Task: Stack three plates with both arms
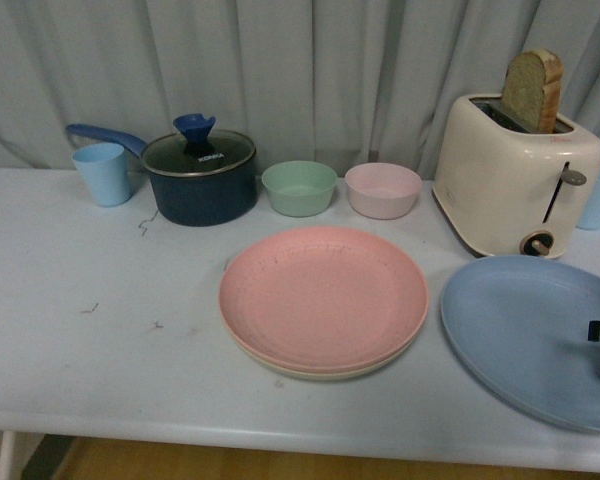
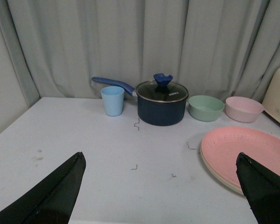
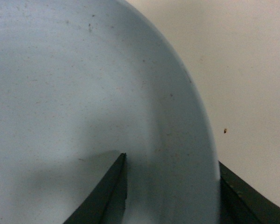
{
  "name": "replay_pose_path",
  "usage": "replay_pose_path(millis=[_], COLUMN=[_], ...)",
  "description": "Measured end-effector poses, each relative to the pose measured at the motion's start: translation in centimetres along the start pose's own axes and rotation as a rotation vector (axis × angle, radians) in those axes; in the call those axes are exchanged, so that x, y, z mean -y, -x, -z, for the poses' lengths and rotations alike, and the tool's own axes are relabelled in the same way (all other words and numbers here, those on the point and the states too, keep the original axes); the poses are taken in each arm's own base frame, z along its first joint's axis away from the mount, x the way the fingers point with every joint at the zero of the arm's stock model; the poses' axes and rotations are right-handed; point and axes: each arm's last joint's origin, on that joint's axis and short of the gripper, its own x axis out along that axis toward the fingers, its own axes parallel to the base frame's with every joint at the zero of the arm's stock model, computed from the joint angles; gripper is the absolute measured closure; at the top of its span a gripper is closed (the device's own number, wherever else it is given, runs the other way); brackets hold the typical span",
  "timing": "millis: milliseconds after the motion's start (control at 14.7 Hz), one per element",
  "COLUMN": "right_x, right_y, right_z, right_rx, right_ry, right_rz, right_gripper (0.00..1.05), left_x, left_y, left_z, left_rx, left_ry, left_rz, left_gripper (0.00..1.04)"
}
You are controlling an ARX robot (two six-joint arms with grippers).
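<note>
This is a kitchen-like setup staged on a pale table (image 1: 100, 360) before a grey curtain (image 1: 310, 70). Along the far side stand a lidded saucepan (image 1: 200, 185), a green bowl (image 1: 299, 188), a pink bowl (image 1: 382, 190), a blue cup (image 1: 102, 173) and, at the right, a cream toaster (image 1: 510, 180) holding a bread slice (image 1: 532, 90).

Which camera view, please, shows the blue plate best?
The front view: most of the blue plate shows there. The right wrist view shows only part of it, close up; the left wrist view misses it.
</note>
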Motion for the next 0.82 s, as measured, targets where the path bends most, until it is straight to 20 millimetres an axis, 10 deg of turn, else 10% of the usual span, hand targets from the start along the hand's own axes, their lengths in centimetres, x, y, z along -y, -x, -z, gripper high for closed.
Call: replay_pose_path(millis=[340,680,816], right_x=[0.2,1.6,-1.3], right_y=[1.0,8.1,12.1], right_z=[-0.4,-1.7,-3.4], right_rx=[0.037,0.176,0.285], right_ry=[-0.040,-0.072,-0.047], right_rz=[-0.028,-0.063,-0.225], right_gripper=[1.00,1.02,1.02], left_x=[0.0,0.0,0.0], left_y=[0.0,0.0,0.0], left_z=[0.0,0.0,0.0], left_rx=[0.000,0.000,0.000], left_ry=[0.000,0.000,0.000], left_rz=[0.000,0.000,0.000], left_gripper=[0.07,0.07,0.07])
